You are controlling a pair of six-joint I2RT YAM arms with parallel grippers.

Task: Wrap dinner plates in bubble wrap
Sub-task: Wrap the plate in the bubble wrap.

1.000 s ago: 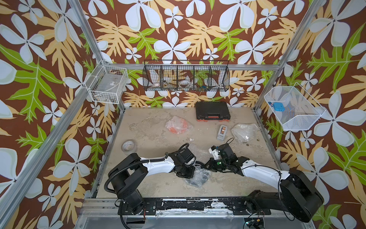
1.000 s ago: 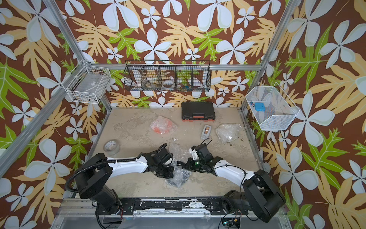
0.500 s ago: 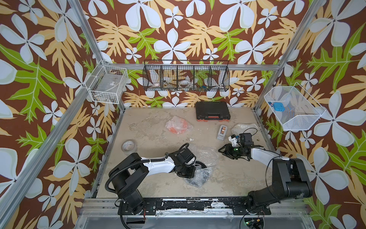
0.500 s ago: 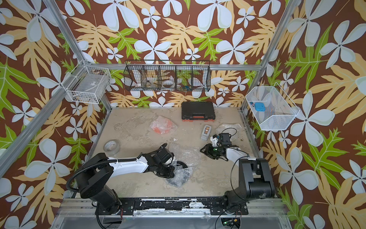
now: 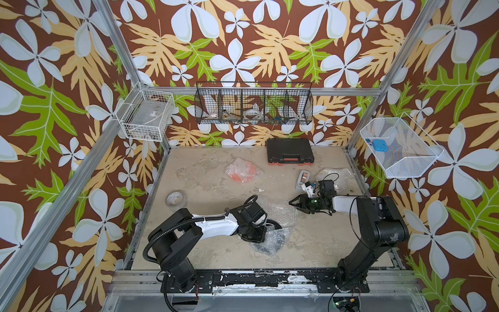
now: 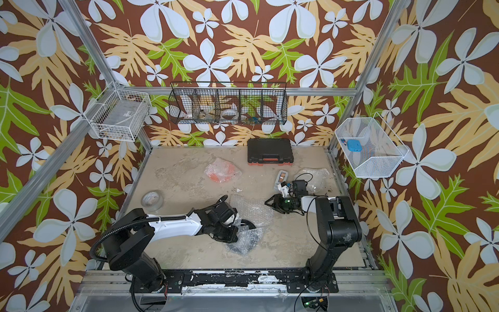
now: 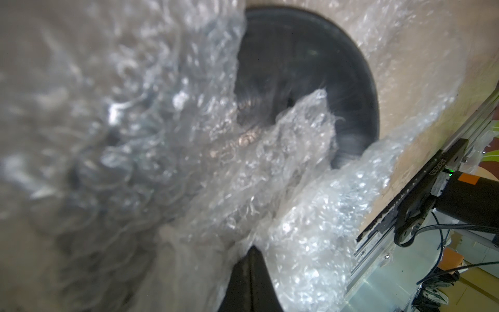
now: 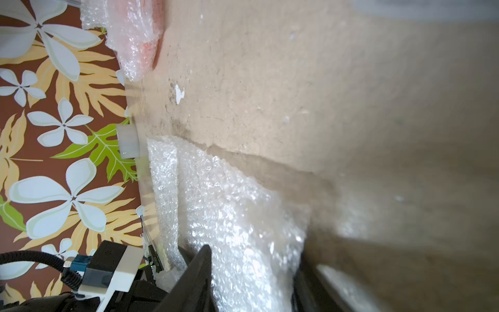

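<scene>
The step in hand looks like folding the bubble wrap over the black plate, which sits around the middle of the bench, towards its near edge. The left claw is closed tight on a bunched fold of the sheet, drawn partly across the plate. A dark crescent of rim on the far side is uncovered. The right claw hangs just right of the sheet's flat far flap, its jaws parted and gripping nothing. The orange plate lies wrapped at the far middle. Another bundle of wrap lies far right, and what it holds is unclear.

Next, I judge, the right claw needs to close on the loose flap's edge. It then has to carry the flap near and left over the bare rim while the left claw pins its fold. The film looks slippery and springy, so a shallow pinch may slip off.
</scene>
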